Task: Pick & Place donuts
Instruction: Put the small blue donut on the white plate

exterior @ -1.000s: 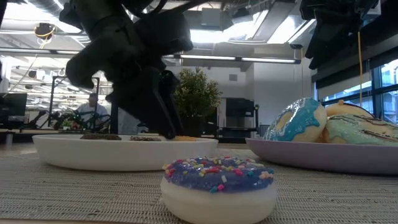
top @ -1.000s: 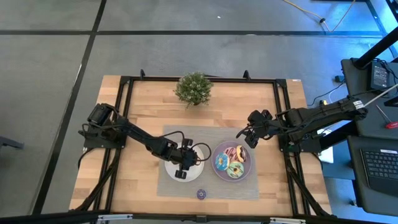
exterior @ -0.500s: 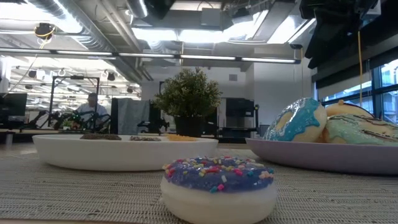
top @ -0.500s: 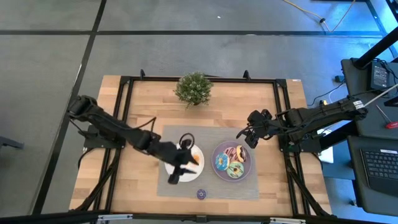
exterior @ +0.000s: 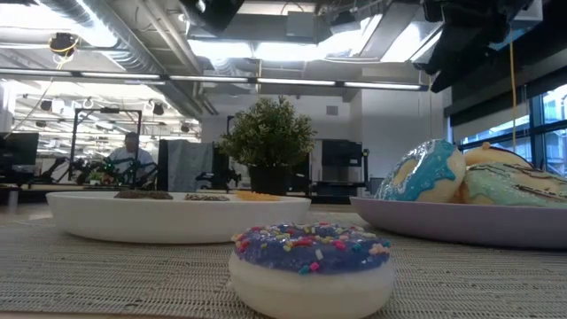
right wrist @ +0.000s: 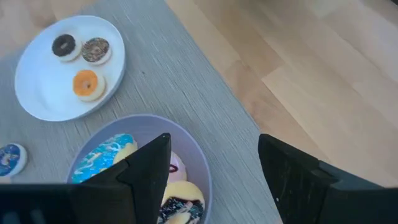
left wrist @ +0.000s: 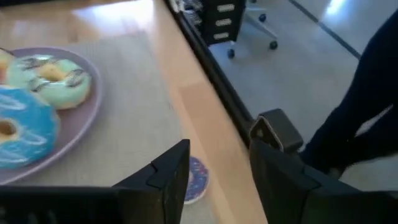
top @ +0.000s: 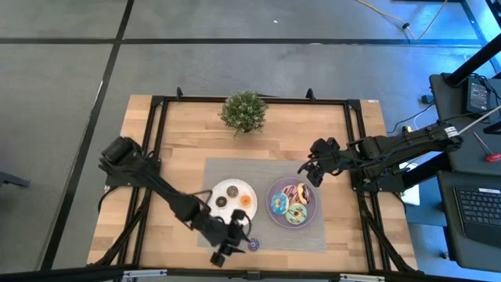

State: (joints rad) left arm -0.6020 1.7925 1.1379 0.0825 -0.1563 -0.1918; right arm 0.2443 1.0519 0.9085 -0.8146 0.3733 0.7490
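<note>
The purple mini donut [top: 253, 244] [exterior: 312, 266] lies flat on the grey mat [top: 266, 168] near its front edge. My left gripper [top: 239, 241] [left wrist: 217, 180] hangs open just left of it, touching nothing. A white plate [top: 221, 190] [right wrist: 37, 93] carries three mini donuts: dark brown [right wrist: 64, 45], sprinkled brown [right wrist: 95, 50] and orange [right wrist: 87, 84]. A purple plate [top: 311, 219] holds the larger donuts, among them a blue one [left wrist: 18, 130] and a green one [left wrist: 56, 78]. My right gripper [top: 307, 172] [right wrist: 214, 180] waits open above the mat, beyond that plate.
A green potted plant [top: 244, 111] stands at the table's far middle. A black metal frame [top: 156, 125] runs around the wooden tabletop. The table's near edge [left wrist: 211, 81] is close to the purple mini donut. Bare wood lies left of the mat.
My left gripper has left the white plate and swung toward the table's near edge, rising out of the low view. It now hangs beside the purple mini donut. The orange mini lies uncovered on the white plate. My right arm has kept still.
</note>
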